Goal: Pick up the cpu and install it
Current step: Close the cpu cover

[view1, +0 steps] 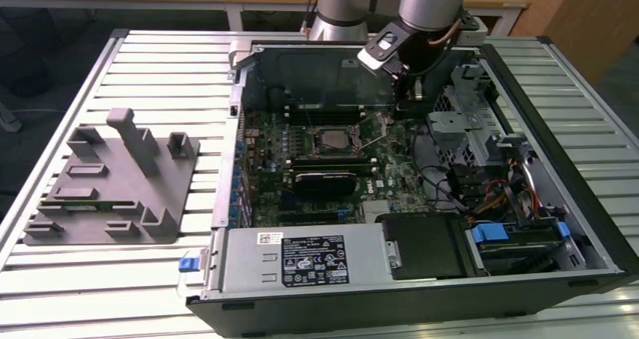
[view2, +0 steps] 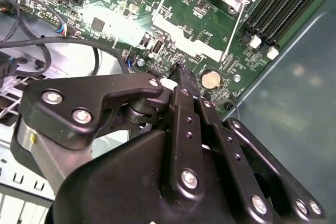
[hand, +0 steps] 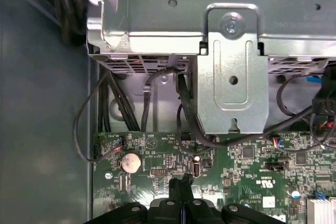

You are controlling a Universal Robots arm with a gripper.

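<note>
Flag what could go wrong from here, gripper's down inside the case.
1. The gripper, fingers shut, hangs low over the motherboard near the coin cell; further descent might hit small parts.
2. Black cables run close by in the first wrist view; a sideways move could snag them.
3. The socket's metal frame looks swung open in the second wrist view; a sweep there could bend it.

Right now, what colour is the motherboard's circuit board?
Green; the motherboard shows best in the second wrist view.
</note>
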